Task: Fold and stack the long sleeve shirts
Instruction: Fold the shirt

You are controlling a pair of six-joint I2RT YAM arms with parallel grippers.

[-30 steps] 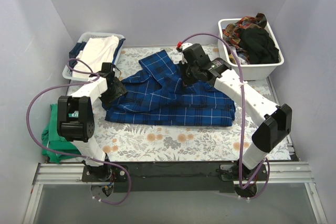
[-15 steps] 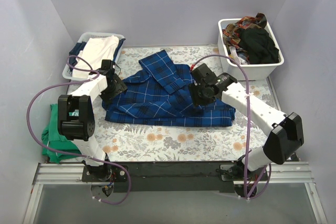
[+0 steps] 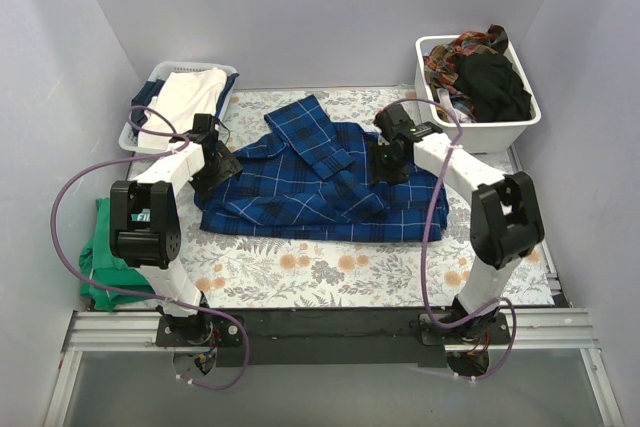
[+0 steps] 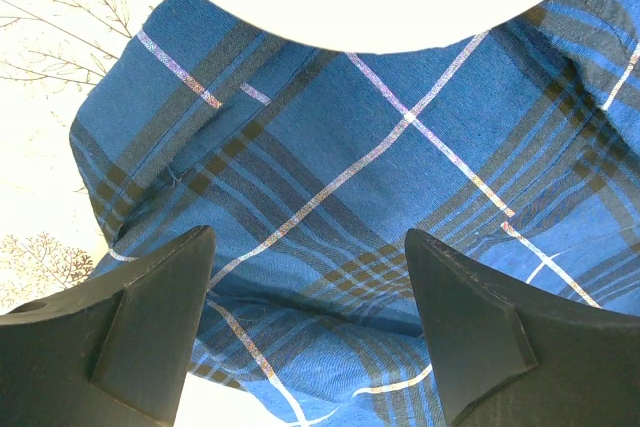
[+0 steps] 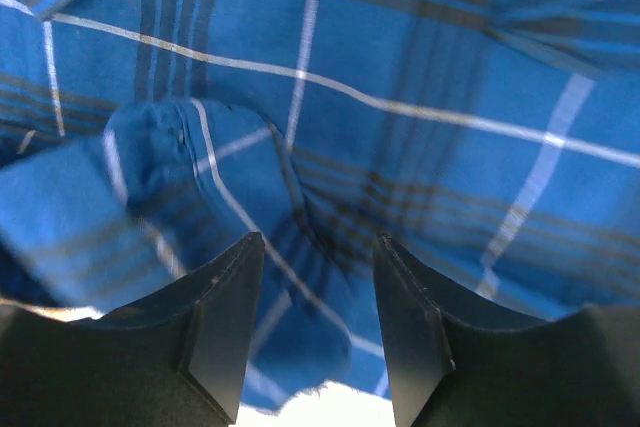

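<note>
Top external: right end effector (image 3: 384,168) newly parted, lower over plaid shirt (image 3: 300,199).

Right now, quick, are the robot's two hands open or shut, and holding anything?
Left gripper: open, holding nothing, just above the blue plaid shirt.
Right gripper: open, holding nothing, just above the same shirt.
</note>
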